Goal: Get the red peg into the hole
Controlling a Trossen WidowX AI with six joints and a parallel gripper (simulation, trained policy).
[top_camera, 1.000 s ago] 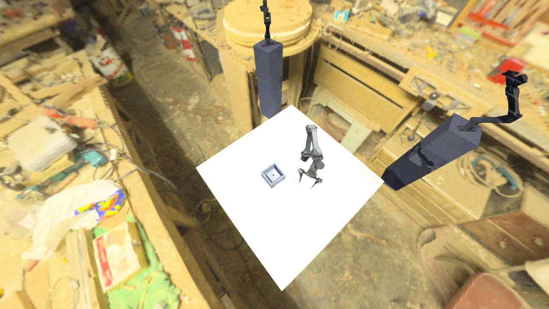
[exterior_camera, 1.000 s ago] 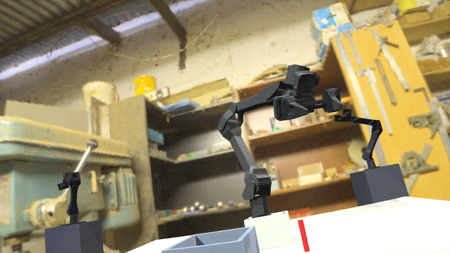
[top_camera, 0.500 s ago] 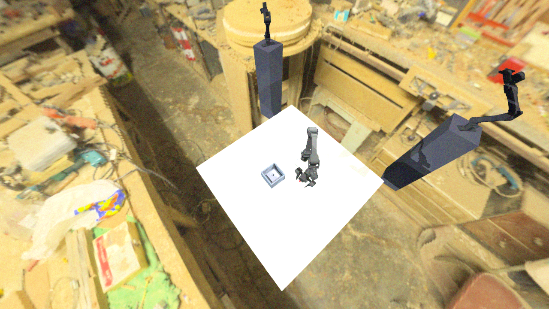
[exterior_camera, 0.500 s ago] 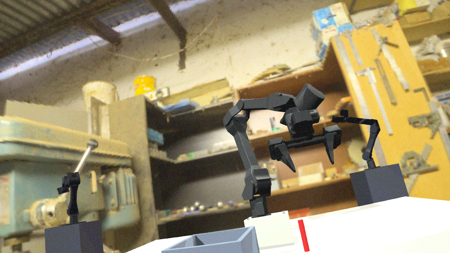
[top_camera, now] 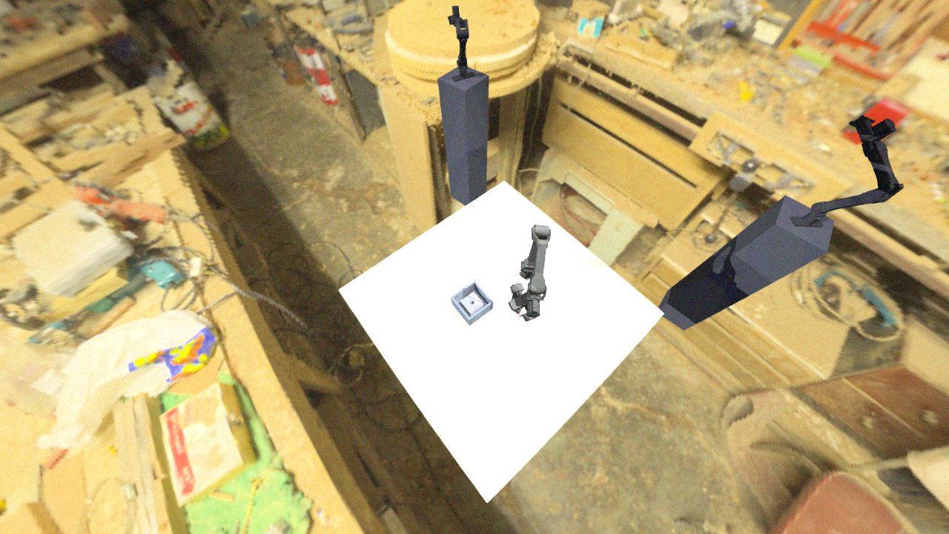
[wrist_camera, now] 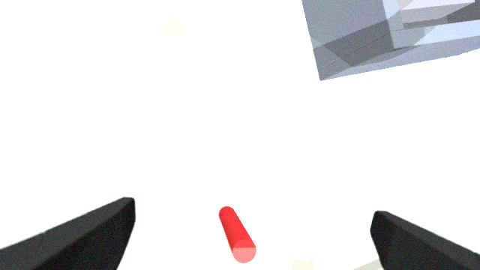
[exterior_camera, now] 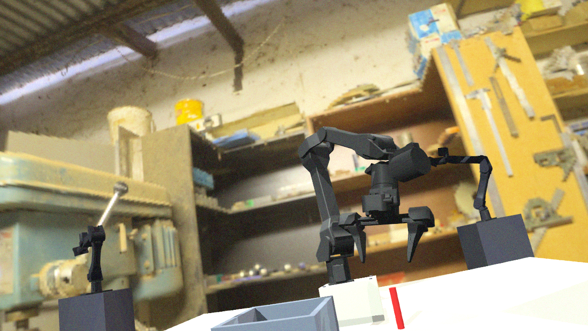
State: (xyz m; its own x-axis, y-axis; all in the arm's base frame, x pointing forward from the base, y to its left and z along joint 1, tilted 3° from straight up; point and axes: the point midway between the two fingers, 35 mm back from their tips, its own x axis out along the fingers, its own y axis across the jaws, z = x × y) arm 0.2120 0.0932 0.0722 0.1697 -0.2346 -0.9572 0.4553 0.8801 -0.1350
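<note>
The red peg [exterior_camera: 396,308] [wrist_camera: 234,229] stands upright on the white tabletop [top_camera: 484,411] [exterior_camera: 460,304] [wrist_camera: 169,131], ungrasped. Above it the gripper [exterior_camera: 386,262] [wrist_camera: 253,214] hangs spread wide, holding nothing. It seems lined up for the pick; grasp, carry and insertion all remain. The open grey-blue box [top_camera: 455,310] [exterior_camera: 287,311] [wrist_camera: 349,22] sits apart from the peg, its bottom-plate hole [top_camera: 472,302] unfilled. Both lie well inside the table's edges, though the white base block [exterior_camera: 351,304] near the peg may limit sideways room.
</note>
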